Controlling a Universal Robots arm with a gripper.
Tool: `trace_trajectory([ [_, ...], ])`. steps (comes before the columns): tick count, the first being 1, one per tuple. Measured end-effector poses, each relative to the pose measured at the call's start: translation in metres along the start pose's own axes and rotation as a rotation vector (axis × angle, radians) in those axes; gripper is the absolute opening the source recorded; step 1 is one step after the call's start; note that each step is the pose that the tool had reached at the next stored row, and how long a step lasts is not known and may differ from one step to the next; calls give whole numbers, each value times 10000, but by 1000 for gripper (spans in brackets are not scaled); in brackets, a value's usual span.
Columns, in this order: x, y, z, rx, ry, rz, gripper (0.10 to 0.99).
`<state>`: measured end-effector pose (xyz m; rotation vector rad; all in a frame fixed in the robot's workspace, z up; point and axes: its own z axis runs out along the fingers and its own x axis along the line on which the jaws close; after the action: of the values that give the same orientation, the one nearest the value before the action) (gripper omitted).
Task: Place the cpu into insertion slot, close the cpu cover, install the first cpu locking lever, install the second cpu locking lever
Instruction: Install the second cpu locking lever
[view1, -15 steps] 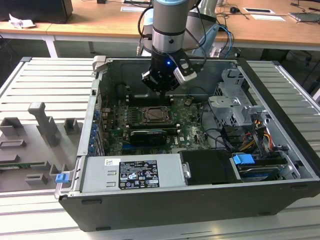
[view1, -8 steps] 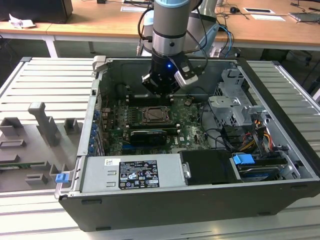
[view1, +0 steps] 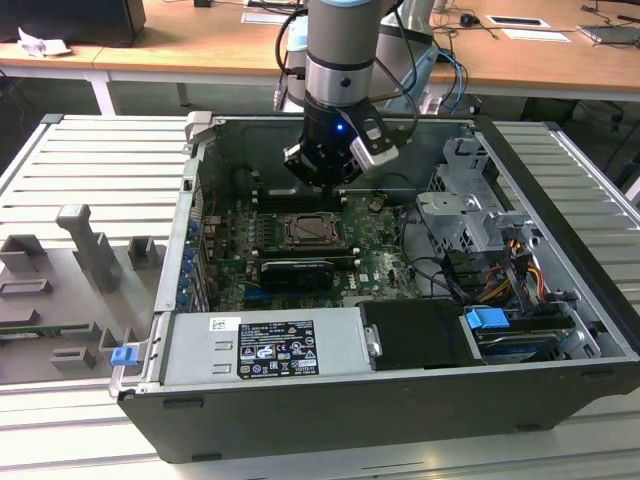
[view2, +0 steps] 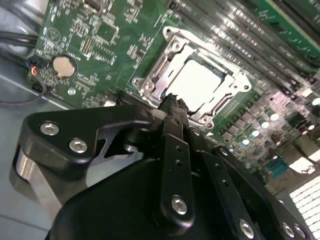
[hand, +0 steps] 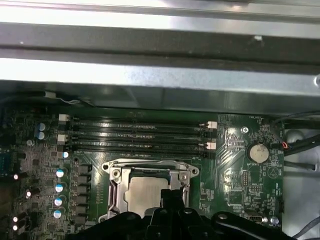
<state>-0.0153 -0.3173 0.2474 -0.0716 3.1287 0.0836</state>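
Silvery-beige metal shows in the middle of the socket: the cpu (hand: 146, 192) lies flat inside the slot (hand: 114, 195) on the green motherboard (hand: 240, 165), and the same pale face shows in the second wrist view (view2: 197, 85). The silver cover (hand: 150, 165) lies down around the chip, framing it through its cut-out centre. In the exterior view the socket (view1: 309, 231) sits near the middle of the open computer case (view1: 330, 400), beside the long black memory slots (hand: 137, 134). The arm (view1: 340, 50) reaches down into the case, and the gripper (view2: 172, 107) hangs just above the socket's edge, its black fingers (view2: 175, 150) drawn together with no gap and nothing between them. A round coin battery (hand: 259, 151) sits on the board, well apart from the socket.
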Motion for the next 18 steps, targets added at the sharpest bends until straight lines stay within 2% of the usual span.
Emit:
trace_trajectory([
  [1,2,-53,-3,0,0,0,106],
  [5,3,-76,-66,-1,0,-1,106],
  [16,16,-236,-43,-17,4,-3,106],
  [18,18,-277,-32,-45,12,-18,106],
])
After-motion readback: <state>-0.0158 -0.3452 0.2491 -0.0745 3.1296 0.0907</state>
